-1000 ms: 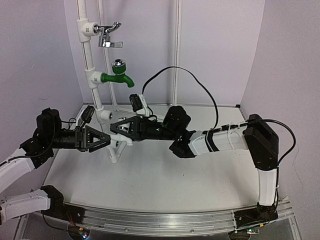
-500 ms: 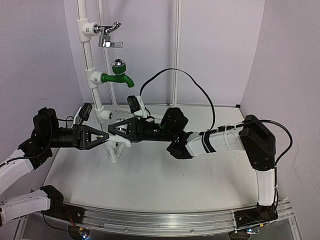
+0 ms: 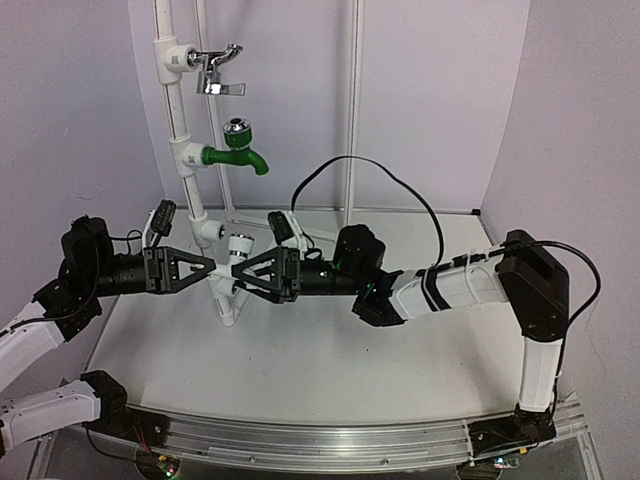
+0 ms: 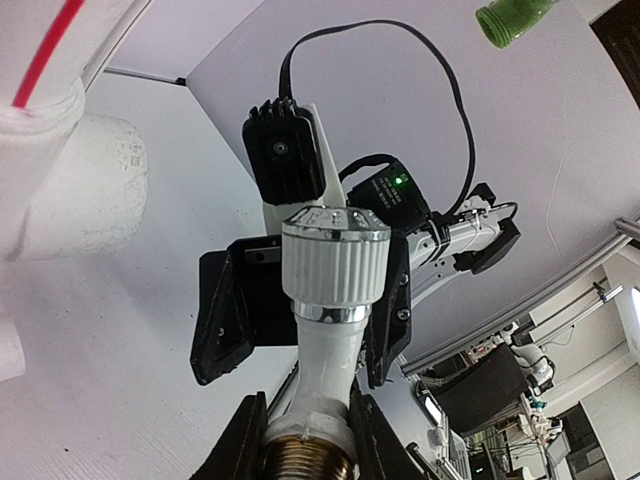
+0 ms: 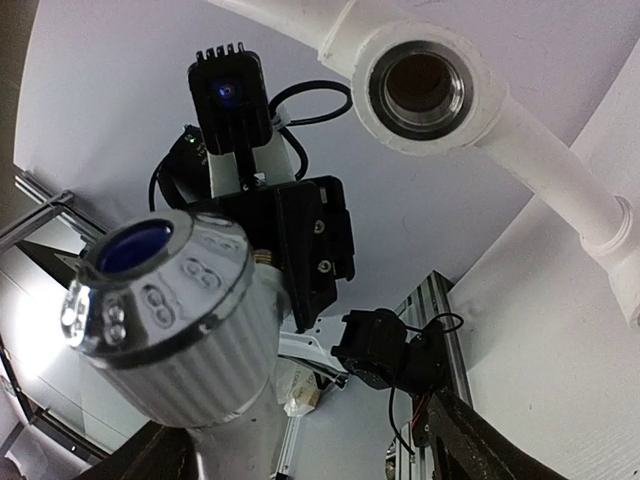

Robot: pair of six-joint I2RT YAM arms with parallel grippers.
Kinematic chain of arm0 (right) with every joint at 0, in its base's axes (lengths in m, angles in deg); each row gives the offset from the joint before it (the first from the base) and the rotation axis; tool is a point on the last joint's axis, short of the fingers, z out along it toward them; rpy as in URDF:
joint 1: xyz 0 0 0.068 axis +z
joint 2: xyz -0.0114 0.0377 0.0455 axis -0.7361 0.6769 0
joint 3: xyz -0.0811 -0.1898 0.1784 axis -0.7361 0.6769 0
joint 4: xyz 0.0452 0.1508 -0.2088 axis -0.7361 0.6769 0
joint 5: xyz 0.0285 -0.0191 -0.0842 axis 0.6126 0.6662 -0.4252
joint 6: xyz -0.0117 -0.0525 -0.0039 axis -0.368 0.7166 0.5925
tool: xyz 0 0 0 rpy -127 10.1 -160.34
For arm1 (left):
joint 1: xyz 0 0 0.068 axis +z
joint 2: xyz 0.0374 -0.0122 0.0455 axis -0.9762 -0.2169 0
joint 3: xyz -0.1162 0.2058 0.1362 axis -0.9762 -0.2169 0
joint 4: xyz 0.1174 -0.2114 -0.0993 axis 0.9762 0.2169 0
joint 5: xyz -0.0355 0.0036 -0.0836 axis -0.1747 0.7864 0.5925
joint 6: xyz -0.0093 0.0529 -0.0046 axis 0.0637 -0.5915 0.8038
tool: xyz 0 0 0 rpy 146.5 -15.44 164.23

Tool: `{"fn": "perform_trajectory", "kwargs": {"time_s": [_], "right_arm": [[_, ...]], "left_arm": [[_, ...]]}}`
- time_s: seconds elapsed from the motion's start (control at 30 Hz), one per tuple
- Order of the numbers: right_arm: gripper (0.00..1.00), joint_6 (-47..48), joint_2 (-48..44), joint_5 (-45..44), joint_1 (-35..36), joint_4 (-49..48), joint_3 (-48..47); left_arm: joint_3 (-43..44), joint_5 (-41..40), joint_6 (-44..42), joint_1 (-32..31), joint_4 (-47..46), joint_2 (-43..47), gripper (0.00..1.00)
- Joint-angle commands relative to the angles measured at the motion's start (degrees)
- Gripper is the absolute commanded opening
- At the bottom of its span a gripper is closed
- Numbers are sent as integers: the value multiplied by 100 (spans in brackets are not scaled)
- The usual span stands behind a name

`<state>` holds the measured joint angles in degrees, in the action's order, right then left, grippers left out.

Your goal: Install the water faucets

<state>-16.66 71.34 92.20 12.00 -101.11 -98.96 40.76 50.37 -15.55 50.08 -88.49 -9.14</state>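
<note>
the water faucet [image 3: 239,248], white with a ribbed chrome knob, hangs in the air above the desk [image 3: 300,350], between the two arms and just beside the lowest fitting of the white pipe [image 3: 178,110]. it is not installed: in the right wrist view the threaded socket [image 5: 418,88] of that fitting stands empty.

the left end effector [image 3: 212,266] is clamped on the faucet's neck, right above the brass thread, as the left wrist view shows. the right end effector [image 3: 245,272] has its jaws apart, one on each side of the knob end, and does not seem to press on it. so the left arm alone appears to carry the part.

risks from here, as i judge them:
- the grip sits on a narrow, smooth neck, so the faucet could twist or slip and drop to the desk.
- the fingers [image 4: 250,440] lie close to the thread, so they may strike the socket rim before the thread bites.
- if the faucet meets the socket tilted, it could cross-thread or jam.
- the two end effectors are very near each other and the pipe, so a small misjudged move could knock the pipe or the faucet.
</note>
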Motion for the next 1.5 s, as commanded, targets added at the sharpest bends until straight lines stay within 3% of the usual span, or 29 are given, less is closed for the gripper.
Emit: {"fn": "perform_trajectory", "kwargs": {"time_s": [0.0,0.3,0.63,0.73,0.77,0.8,0.87,0.93,0.97,1.07,1.2,1.37,1.47], "right_arm": [[71,3,-338,28,-25,-559,56],[45,-197,48,148,-20,-1011,-372],[27,-122,224,29,23,-1062,-555],[3,153,162,-45,21,-1062,-498],[0,302,98,-96,20,-1058,-430],[0,548,-22,-158,20,-1010,-278],[0,1265,-343,-316,10,-464,130],[0,2595,-801,-546,7,513,483],[0,3272,-1035,-781,7,1067,600],[0,5610,-1652,-1406,9,2650,768],[0,8124,-2017,-2246,-9,3496,878],[0,10131,-2139,-3082,-62,4260,692],[0,10782,-2132,-3293,-103,4606,491]], "left_arm": [[213,-36,-154,-3,-381,-46,0],[184,29,-78,-2,-375,-86,0],[177,112,-71,-4,-377,-137,0],[153,133,-46,-2,-374,-148,0],[150,140,-11,-2,-369,-155,1],[163,93,39,-2,-355,-164,8],[263,-77,79,-2,-69,-192,42],[505,-385,-7,-2,539,-244,68],[702,-669,-91,4,902,-267,72],[1222,-1555,-374,16,2007,-304,76],[1728,-2332,-422,33,2449,-266,75],[2062,-3228,-527,33,2649,-326,76],[2415,-3378,-972,33,2689,-700,90]]}}
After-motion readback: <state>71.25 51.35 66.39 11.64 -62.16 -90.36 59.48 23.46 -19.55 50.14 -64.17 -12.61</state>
